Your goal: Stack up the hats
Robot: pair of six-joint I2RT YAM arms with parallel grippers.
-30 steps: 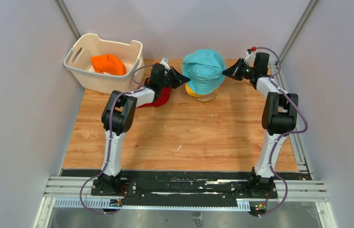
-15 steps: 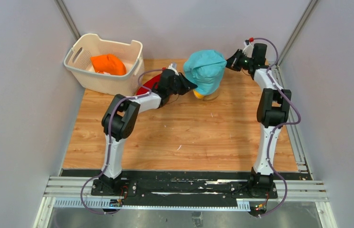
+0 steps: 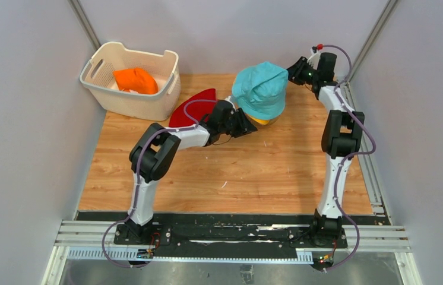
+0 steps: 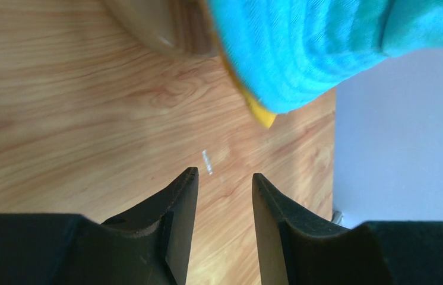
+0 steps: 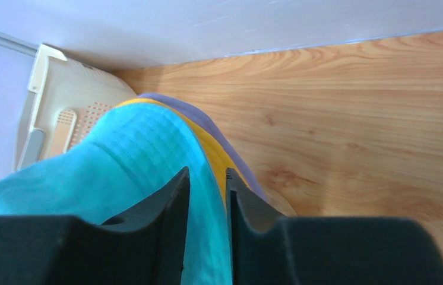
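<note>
The teal hat sits on top of a stack at the back middle of the table, over a yellow hat whose edge peeks out below. In the right wrist view, the teal hat, the yellow hat and a lavender hat lie in layers. My right gripper is opening on the teal hat's brim. My left gripper is open and empty, low beside the stack's front left. The red hat lies flat behind my left arm. The orange hat lies in the basket.
The white perforated basket stands at the back left corner, also in the right wrist view. The clear stand under the stack shows at its base. Grey walls close in the back and both sides.
My left gripper has moved right and forward, off the red hat, to the stack's front left. The red hat now lies uncovered. The teal hat has shifted slightly right with my right gripper.
</note>
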